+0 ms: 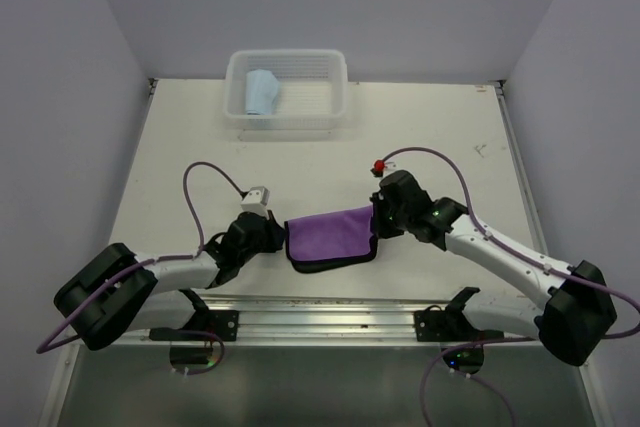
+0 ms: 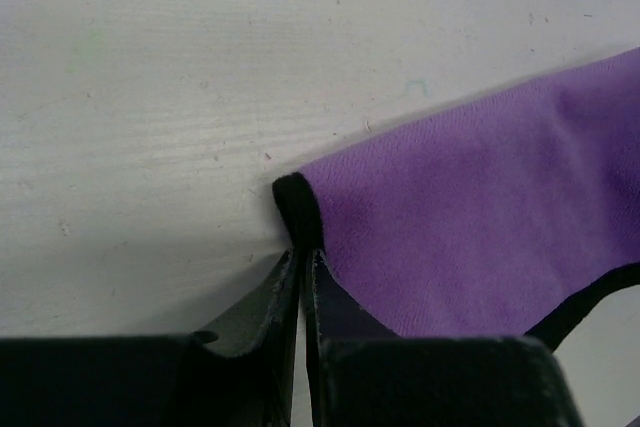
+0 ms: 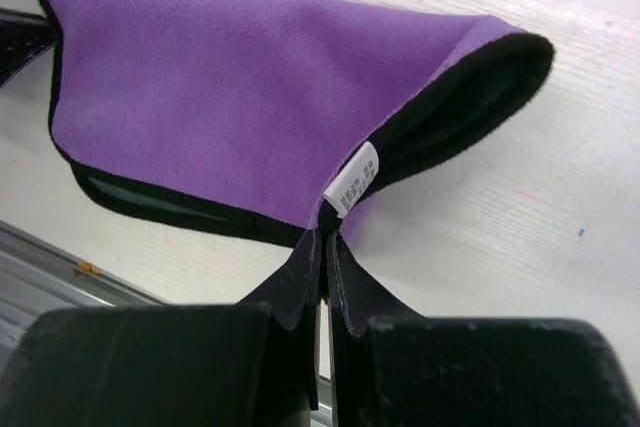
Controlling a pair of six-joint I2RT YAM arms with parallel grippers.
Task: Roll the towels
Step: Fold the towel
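Note:
The purple towel point(image 1: 330, 235) with a black edge hangs folded over between my two grippers, near the table's front. My left gripper point(image 1: 276, 235) is shut on its left black-edged corner point(image 2: 296, 207). My right gripper point(image 1: 378, 221) is shut on its right edge beside a small white label point(image 3: 352, 179). In the right wrist view the towel point(image 3: 220, 97) curves over, its dark side showing inside the fold. The light blue towel point(image 1: 263, 93) lies rolled in the white basket point(image 1: 340, 97) at the back.
A metal rail point(image 1: 330, 312) runs along the table's front edge. Purple cables point(image 1: 200, 182) loop above both arms. White walls close in the left, right and back.

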